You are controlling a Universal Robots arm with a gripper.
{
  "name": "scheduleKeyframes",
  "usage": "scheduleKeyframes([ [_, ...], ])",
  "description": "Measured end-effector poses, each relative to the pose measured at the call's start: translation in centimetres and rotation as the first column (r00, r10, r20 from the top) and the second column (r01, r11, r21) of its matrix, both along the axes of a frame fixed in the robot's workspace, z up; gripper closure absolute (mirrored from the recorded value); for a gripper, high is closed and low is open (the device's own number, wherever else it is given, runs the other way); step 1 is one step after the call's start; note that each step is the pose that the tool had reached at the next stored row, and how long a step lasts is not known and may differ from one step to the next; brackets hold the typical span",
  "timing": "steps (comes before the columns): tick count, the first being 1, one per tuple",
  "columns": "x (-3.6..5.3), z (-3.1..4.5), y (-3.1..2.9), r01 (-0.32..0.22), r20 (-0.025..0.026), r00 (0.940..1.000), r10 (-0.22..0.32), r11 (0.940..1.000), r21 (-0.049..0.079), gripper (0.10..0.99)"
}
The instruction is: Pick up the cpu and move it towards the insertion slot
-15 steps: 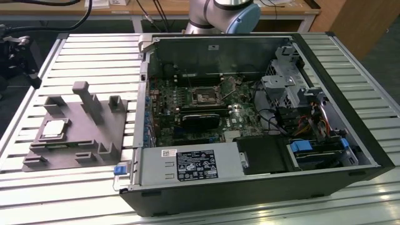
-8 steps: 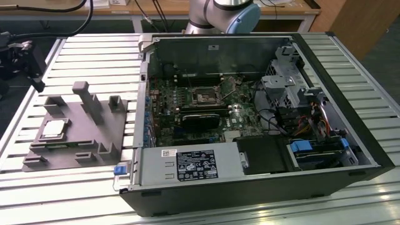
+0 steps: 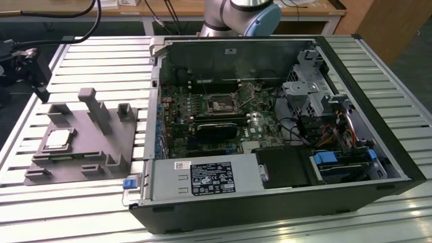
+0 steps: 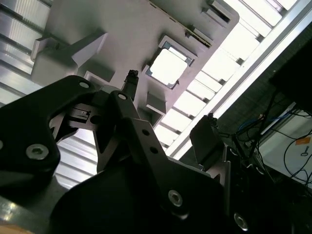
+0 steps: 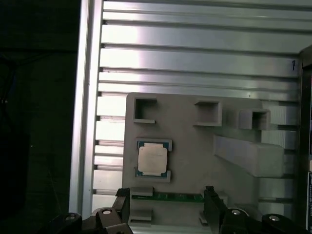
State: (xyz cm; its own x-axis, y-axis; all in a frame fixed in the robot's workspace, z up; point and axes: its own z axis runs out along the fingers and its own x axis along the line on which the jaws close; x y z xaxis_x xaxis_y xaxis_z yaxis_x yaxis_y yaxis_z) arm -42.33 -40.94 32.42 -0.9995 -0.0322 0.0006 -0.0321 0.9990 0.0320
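The cpu [image 3: 59,139] is a silvery square chip lying flat in a recess of the grey fixture [image 3: 88,152], at the exterior view's left. It also shows in both wrist views, cpu [image 5: 152,160] and cpu [image 4: 165,66]. My gripper [image 3: 27,68] hangs above the table at the exterior view's far left, behind the fixture and clear of the chip. Seen from the wrist, the gripper [image 5: 166,207] is open, its black fingers [image 5: 122,204] wide apart with nothing between them. The insertion slot [image 3: 221,104] is a square socket with a shiny frame on the motherboard inside the open computer case.
The open black case [image 3: 364,152] fills the exterior view's right, with a power supply [image 3: 202,179], drive cage and cables inside. Upright posts [image 3: 91,104] rise from the fixture. A green memory stick [image 5: 168,197] lies in a fixture groove near the cpu. The table is ribbed aluminium [image 3: 101,55].
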Motion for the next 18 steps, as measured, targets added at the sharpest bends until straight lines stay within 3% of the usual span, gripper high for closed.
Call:
scheduleKeyframes([
  [18,-0.17,-1.35,0.0,-0.004,0.0,1.0,0.004,1.0,0.0,0.38],
])
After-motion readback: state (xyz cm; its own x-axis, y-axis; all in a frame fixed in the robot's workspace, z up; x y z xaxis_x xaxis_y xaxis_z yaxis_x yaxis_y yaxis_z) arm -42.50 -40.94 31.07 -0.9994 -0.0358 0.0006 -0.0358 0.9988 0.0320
